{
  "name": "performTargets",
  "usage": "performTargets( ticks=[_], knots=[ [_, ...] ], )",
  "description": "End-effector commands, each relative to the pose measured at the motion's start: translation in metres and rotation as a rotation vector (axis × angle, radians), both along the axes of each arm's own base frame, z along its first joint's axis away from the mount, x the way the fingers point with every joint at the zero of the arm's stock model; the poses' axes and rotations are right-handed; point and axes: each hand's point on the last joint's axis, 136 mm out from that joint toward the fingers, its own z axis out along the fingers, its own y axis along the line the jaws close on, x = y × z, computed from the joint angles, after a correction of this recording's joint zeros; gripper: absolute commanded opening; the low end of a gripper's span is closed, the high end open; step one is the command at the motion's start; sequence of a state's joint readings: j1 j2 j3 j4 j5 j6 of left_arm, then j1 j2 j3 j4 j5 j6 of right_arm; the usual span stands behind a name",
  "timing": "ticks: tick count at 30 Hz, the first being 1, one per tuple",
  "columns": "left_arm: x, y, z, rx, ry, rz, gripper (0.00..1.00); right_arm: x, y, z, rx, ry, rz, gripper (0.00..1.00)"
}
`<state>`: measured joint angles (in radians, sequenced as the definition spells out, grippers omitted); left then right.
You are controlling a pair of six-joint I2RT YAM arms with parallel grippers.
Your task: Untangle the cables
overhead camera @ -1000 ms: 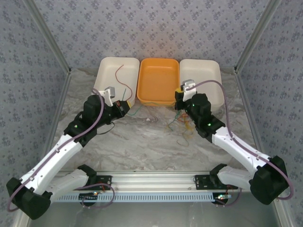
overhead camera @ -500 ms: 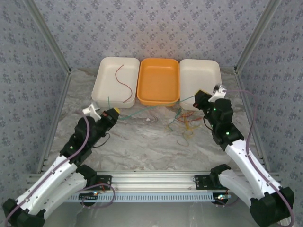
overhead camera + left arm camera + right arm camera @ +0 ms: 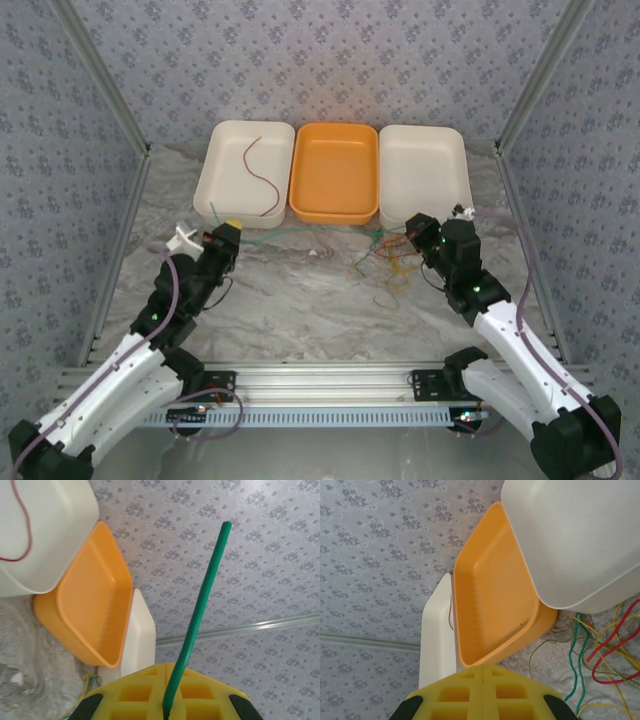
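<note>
Left end effector (image 3: 228,232), pinching one green cable (image 3: 200,605), has drawn back leftward, pulling it nearly straight across the worktop (image 3: 300,300) out of the tangle of cables (image 3: 390,262); right end effector (image 3: 412,228), pressed together with nothing seen between, has lowered beside the tangle, so one strand looks partly freed.

Overhead view: two white robot arms with black joints rise from the bottom corners. The left arm (image 3: 120,368) slants up toward centre left. Its left gripper (image 3: 229,230) is closed, yellow pads (image 3: 137,696) pinching a green cable (image 3: 200,605). The right arm (image 3: 520,340) slants up toward centre right. Its right gripper (image 3: 413,224) is closed, pads pressed flat together.
</note>
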<state>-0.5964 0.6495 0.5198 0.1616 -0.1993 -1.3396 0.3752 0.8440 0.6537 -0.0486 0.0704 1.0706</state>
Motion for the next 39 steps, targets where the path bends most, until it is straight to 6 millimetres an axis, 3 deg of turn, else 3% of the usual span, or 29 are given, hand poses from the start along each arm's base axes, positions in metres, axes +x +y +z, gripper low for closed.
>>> performTargets(
  ticks=[1, 2, 4, 6, 8, 14, 17, 20, 24, 27, 33, 39],
  knots=[
    [0.012, -0.032, 0.055, 0.049, -0.138, -0.121, 0.00, 0.000, 0.007, 0.013, -0.259, -0.019, 0.114, 0.00],
    [0.015, -0.046, 0.065, 0.076, -0.167, -0.173, 0.00, -0.003, 0.008, 0.010, -0.331, 0.002, 0.158, 0.04],
    [0.022, -0.064, 0.080, 0.159, -0.196, -0.237, 0.00, -0.009, 0.007, 0.007, -0.455, 0.019, 0.225, 0.23],
    [0.028, -0.077, 0.092, 0.254, -0.220, -0.288, 0.00, -0.017, 0.001, 0.015, -0.556, -0.002, 0.254, 0.43],
    [0.033, -0.089, 0.099, 0.353, -0.231, -0.336, 0.00, -0.028, -0.007, 0.034, -0.636, -0.067, 0.255, 0.54],
    [0.049, -0.106, 0.102, 0.600, -0.259, -0.413, 0.00, -0.052, -0.021, 0.093, -0.788, -0.276, 0.233, 0.63],
    [0.050, -0.114, 0.103, 0.672, -0.285, -0.463, 0.00, -0.057, -0.008, 0.114, -0.825, -0.360, 0.303, 0.65],
    [0.049, -0.124, 0.102, 0.712, -0.304, -0.534, 0.00, -0.061, 0.022, 0.123, -0.844, -0.457, 0.456, 0.69],
    [0.038, -0.141, 0.105, 0.706, -0.347, -0.657, 0.00, -0.062, 0.070, 0.111, -0.877, -0.524, 0.715, 0.74],
    [0.029, -0.151, 0.107, 0.687, -0.388, -0.735, 0.00, -0.057, 0.093, 0.091, -0.903, -0.520, 0.874, 0.78],
    [0.019, -0.162, 0.107, 0.654, -0.413, -0.827, 0.00, -0.033, 0.115, 0.054, -0.915, -0.440, 0.975, 0.81],
    [0.018, -0.164, 0.107, 0.635, -0.408, -0.836, 0.00, -0.022, 0.125, 0.035, -0.931, -0.418, 1.020, 0.80]
  ],
)
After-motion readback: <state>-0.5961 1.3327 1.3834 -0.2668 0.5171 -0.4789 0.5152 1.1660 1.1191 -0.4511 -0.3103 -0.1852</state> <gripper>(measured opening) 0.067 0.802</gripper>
